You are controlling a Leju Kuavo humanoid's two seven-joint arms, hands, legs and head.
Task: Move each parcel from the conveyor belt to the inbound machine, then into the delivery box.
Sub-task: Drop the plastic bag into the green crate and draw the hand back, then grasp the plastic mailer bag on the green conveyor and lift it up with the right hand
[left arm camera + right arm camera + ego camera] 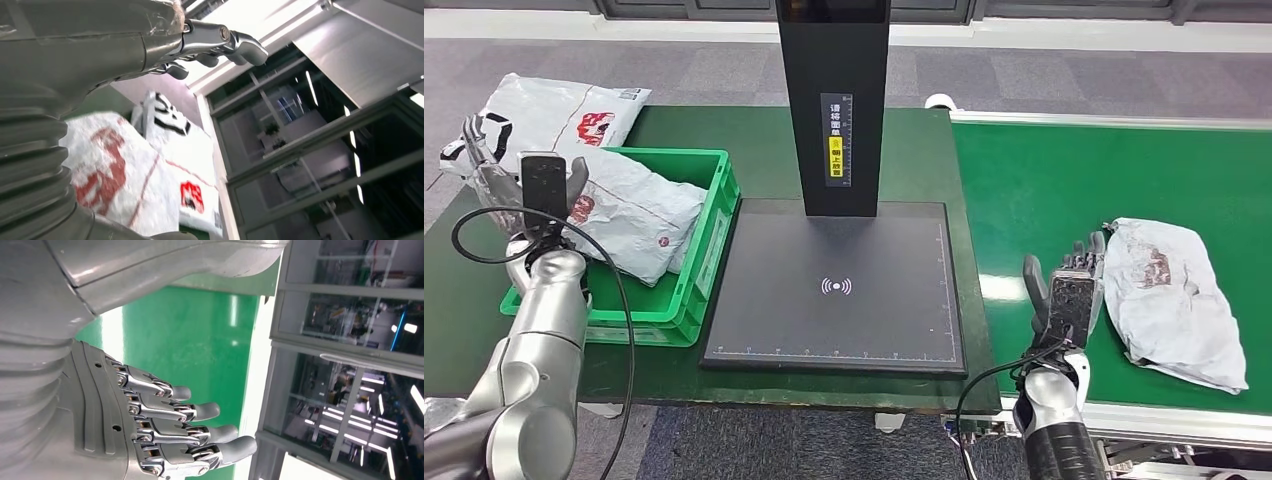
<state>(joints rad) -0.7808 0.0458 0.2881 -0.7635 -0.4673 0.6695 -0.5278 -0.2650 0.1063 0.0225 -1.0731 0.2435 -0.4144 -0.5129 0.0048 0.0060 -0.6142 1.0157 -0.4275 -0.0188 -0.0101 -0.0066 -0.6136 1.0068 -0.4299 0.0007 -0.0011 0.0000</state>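
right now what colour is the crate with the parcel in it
Green. The crate shows best in the head view, left of the black scanner pad.

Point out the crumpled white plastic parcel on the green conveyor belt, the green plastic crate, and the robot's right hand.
White plastic parcel (1176, 300), head view, middle of its wrapper.
Green plastic crate (711, 238), head view, its right wall.
Right hand (1069, 292), head view, back of the palm.

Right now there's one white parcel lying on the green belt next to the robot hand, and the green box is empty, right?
Not quite. The green box isn't empty: the head view shows a white parcel lying in it. The rest is right: one white parcel lies on the green belt beside the right robot hand.
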